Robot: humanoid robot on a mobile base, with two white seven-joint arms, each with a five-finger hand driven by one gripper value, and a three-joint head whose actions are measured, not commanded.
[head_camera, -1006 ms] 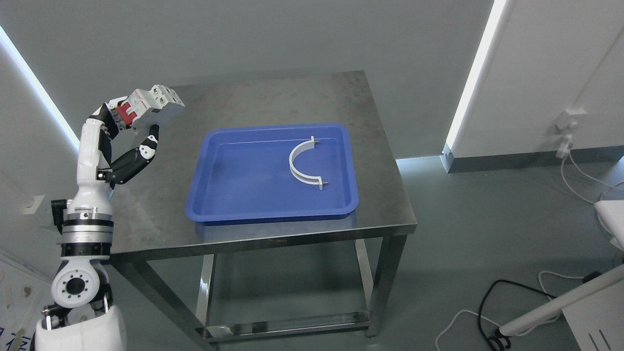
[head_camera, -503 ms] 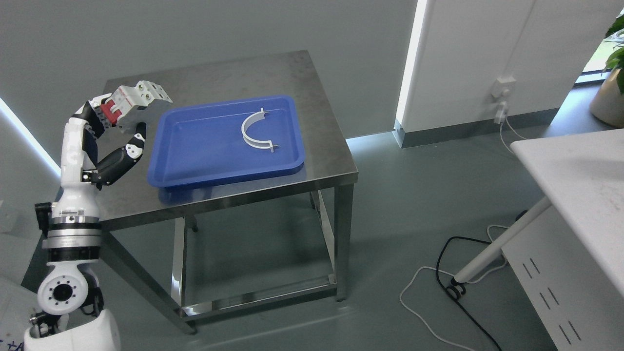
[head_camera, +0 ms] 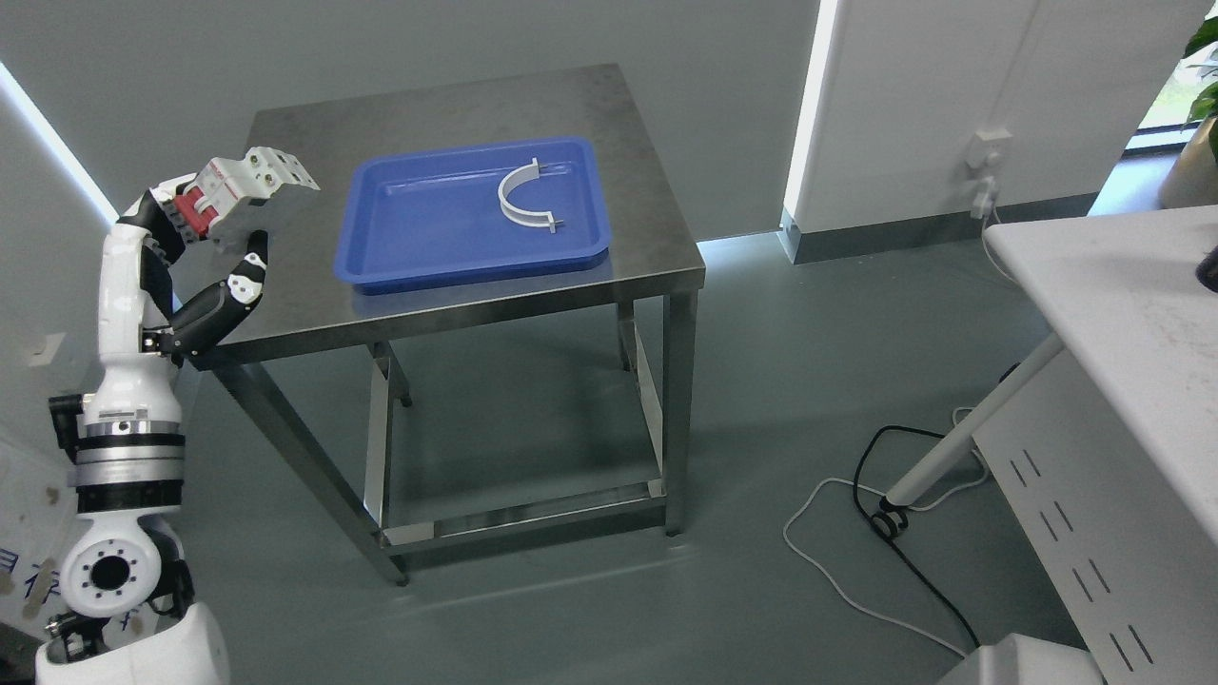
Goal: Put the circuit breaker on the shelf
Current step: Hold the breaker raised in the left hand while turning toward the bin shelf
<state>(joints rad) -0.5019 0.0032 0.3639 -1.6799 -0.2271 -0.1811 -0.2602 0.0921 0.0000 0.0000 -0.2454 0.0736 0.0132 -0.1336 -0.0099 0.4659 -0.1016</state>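
One robot arm at frame's left edge: left hand (head_camera: 205,228) w/ fingers (head_camera: 249,271) curled around white-and-red circuit breaker (head_camera: 249,184), held above steel worktop (head_camera: 457,304) corner, upper left. Print on breaker too small to read. Blue tray (head_camera: 419,262) holds white curved bracket (head_camera: 521,198).

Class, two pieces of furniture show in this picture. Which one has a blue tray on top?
The steel table with bare metal legs, standing against the grey wall, carries the blue tray. The white table at the picture's right edge has no tray in view.
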